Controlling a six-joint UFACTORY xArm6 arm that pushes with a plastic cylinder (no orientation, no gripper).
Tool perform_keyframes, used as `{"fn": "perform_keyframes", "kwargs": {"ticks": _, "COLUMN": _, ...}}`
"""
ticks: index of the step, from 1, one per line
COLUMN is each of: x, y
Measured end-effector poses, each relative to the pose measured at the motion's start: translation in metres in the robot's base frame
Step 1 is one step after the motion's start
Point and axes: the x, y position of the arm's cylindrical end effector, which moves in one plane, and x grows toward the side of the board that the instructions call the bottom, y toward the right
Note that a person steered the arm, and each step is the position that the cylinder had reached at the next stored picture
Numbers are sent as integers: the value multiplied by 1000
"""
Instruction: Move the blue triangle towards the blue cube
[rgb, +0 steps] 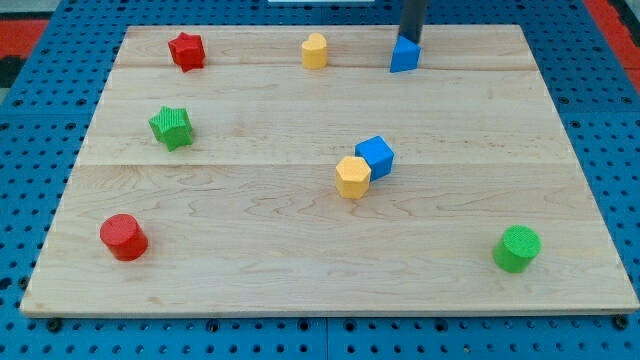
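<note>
The blue triangle (404, 56) sits near the top edge of the wooden board, right of centre. My tip (411, 40) comes down from the view's top and stands right behind the triangle, at its upper side, touching or almost touching it. The blue cube (375, 156) lies near the board's middle, below and slightly left of the triangle. A yellow hexagonal block (352, 177) touches the cube's lower left side.
A yellow block (315, 51) sits at the top centre, a red star (186, 50) at the top left, a green star (171, 127) at the left, a red cylinder (124, 237) at the bottom left, a green cylinder (517, 248) at the bottom right.
</note>
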Motion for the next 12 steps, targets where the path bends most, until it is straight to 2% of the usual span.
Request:
{"fn": "perform_keyframes", "kwargs": {"ticks": 2, "x": 13, "y": 0}}
{"fn": "perform_keyframes", "kwargs": {"ticks": 3, "x": 56, "y": -3}}
{"fn": "perform_keyframes", "kwargs": {"ticks": 6, "x": 135, "y": -82}}
{"fn": "perform_keyframes", "kwargs": {"ticks": 8, "x": 87, "y": -91}}
{"fn": "perform_keyframes", "kwargs": {"ticks": 9, "x": 88, "y": -49}}
{"fn": "perform_keyframes", "kwargs": {"ticks": 10, "x": 88, "y": -33}}
{"fn": "perform_keyframes", "kwargs": {"ticks": 11, "x": 94, "y": -33}}
{"fn": "perform_keyframes", "kwargs": {"ticks": 12, "x": 124, "y": -33}}
